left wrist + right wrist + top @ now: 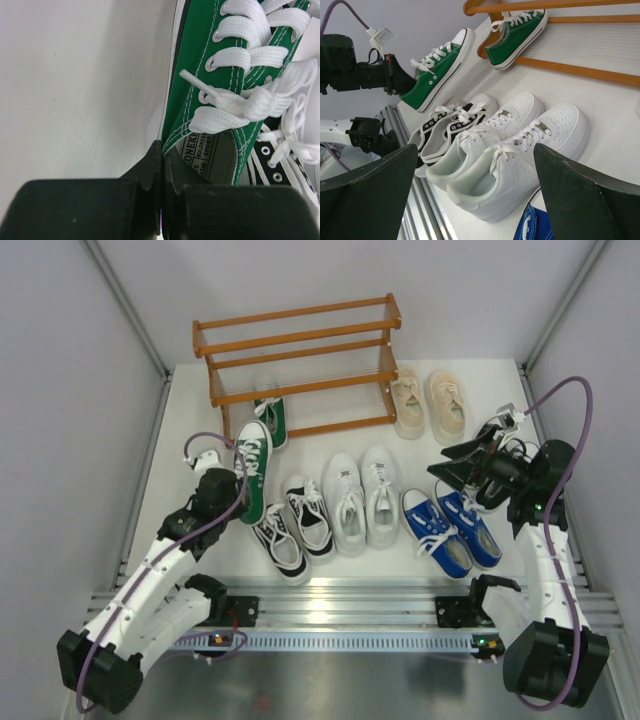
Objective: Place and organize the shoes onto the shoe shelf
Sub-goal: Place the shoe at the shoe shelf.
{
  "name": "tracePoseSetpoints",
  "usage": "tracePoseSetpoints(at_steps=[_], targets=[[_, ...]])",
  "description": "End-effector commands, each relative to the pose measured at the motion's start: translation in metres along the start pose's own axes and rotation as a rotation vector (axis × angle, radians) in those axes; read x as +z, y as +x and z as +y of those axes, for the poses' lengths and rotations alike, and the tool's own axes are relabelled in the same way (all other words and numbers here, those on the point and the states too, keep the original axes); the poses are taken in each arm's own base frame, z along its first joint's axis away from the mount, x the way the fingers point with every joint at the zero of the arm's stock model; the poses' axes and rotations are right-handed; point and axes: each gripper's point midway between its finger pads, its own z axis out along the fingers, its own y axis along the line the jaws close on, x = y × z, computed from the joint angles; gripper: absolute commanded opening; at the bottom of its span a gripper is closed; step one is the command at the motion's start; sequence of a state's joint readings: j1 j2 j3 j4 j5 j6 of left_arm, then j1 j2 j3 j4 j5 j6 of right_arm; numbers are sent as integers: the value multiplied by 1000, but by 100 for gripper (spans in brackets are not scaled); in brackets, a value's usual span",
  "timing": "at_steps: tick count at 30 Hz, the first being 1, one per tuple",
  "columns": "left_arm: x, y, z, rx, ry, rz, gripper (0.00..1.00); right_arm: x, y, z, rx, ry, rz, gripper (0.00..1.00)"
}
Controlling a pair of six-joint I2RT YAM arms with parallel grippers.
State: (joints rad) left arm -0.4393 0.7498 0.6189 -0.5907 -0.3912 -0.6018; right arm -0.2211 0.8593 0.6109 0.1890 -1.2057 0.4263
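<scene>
Left claw (161, 150): fingers pressed together on the heel collar of one green sneaker (210, 60), pinching its canvas wall. The sneaker's toe points toward the shelf.
Right claw (475, 146): fingers spread wide apart, nothing between them, hanging over the right side of the bench above the blue pair.

Items, largest first:
1. Bench (185, 410): white top, carrying all the footwear and the shelf.
2. Shoe shelf (300, 335): orange-brown wood with paired horizontal rails, standing at the far edge of the bench.
3. White sneakers (358, 500): a pair, side by side at the centre, toes toward the shelf.
4. Beige sneakers (428, 400): a pair, just right of the shelf.
5. Blue canvas sneakers (452, 530): a pair with white toes, right of the white pair, angled.
6. Black-and-white sneakers (295, 528): a pair, left of the white pair, beside the held green one.
7. Second green sneaker (272, 418): single, lying at the bottom tier, left half of the shelf.
</scene>
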Motion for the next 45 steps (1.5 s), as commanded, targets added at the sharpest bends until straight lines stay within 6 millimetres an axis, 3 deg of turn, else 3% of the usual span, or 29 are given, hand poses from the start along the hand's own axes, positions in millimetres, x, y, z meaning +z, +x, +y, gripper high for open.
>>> tracePoseSetpoints(at_steps=[1,12,20,27,45], targets=[[8,-39,-12,-182,32,-105,0,-3,-20,8,-100,-4,-28,99],[51,-75,-9,-282,23,-99,0,-4,-21,9,-99,-3,-29,100],[77,-107,-21,-276,33,-98,0,-4,-21,8,-100,-1,-28,99],[109,-117,-17,-264,-7,-82,0,-4,-21,5,-95,7,-27,99],[155,-147,-14,-266,-53,-138,0,-4,-20,3,-91,11,-23,100]])
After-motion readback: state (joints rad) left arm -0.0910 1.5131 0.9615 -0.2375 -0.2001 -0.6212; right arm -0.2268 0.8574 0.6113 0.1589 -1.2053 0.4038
